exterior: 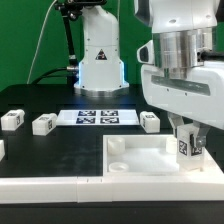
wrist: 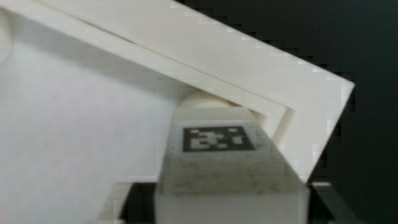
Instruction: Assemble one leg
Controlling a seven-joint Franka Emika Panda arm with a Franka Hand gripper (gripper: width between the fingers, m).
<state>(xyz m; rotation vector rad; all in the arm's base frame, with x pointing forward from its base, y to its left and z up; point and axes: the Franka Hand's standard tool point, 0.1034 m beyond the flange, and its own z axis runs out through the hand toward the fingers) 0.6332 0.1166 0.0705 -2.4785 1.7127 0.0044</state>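
My gripper point(exterior: 187, 143) is shut on a leg point(exterior: 187, 147), a small white block with a marker tag. It holds the leg upright at the corner of the large white tray-like piece point(exterior: 140, 157) on the exterior view's right. In the wrist view the leg point(wrist: 222, 150) sits between my two dark fingers point(wrist: 143, 200), its far end at the tray's corner point(wrist: 267, 95). I cannot tell whether it rests in the socket. Four more legs lie on the table: three on the exterior view's left, one point(exterior: 150, 121) behind the tray.
The marker board point(exterior: 97, 117) lies flat on the black table behind the tray. A white robot base point(exterior: 98, 55) stands at the back. A white ledge point(exterior: 60, 185) runs along the table's front.
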